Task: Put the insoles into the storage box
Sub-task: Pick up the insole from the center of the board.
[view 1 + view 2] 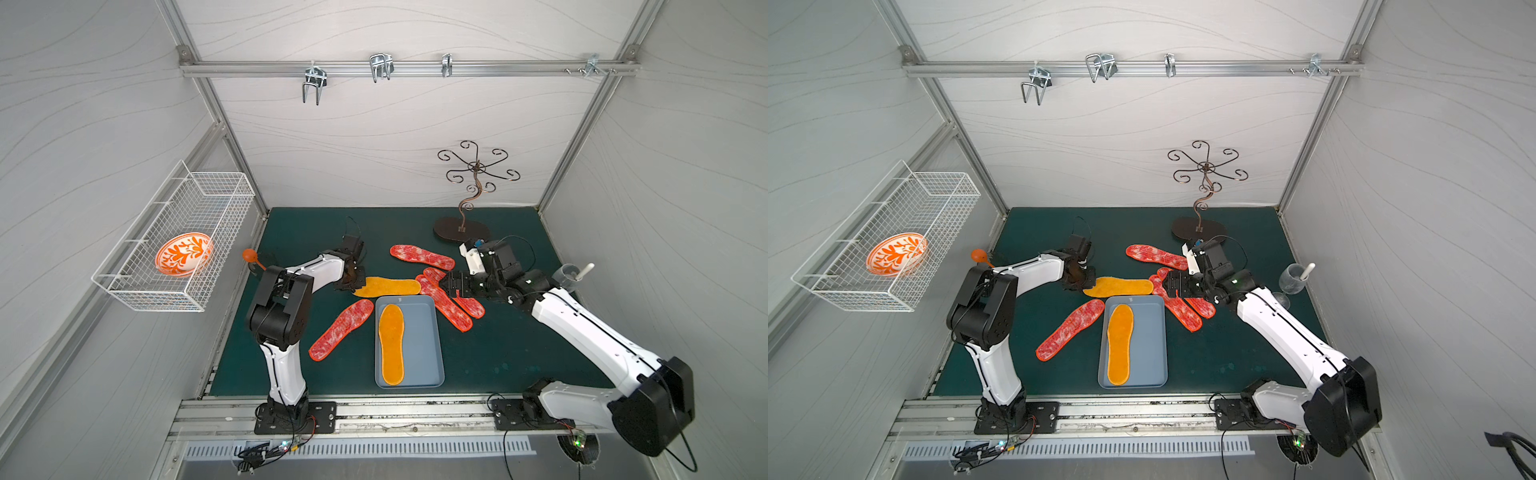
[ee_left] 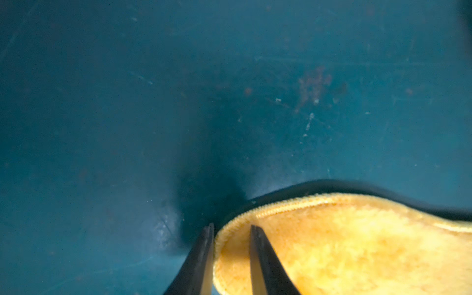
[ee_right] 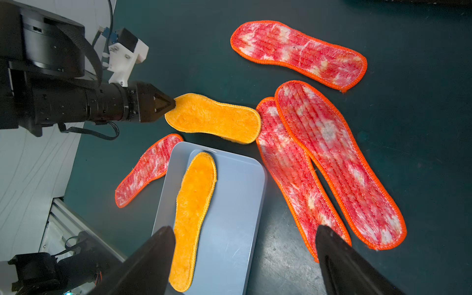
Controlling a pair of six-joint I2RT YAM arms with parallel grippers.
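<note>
The grey-blue storage box (image 1: 432, 332) lies at mid-table with one yellow insole (image 1: 391, 345) flat inside. A second yellow insole (image 1: 390, 286) lies across the mat just behind the box. My left gripper (image 2: 231, 226) is closing on its rounded end, with the edge between narrow jaws. Several red-and-white insoles lie loose: one behind (image 1: 422, 257), one left of the box (image 1: 341, 329), and two overlapping to its right (image 1: 446, 303). My right gripper (image 3: 245, 229) hangs open and empty above that pair.
A white wire basket (image 1: 208, 199) on the left wall holds an orange-patterned bowl (image 1: 183, 253). A curly metal stand (image 1: 461, 228) rises at the back right. A glass (image 1: 567, 276) sits by the right wall. An orange-headed tool (image 1: 249, 254) lies behind the left arm.
</note>
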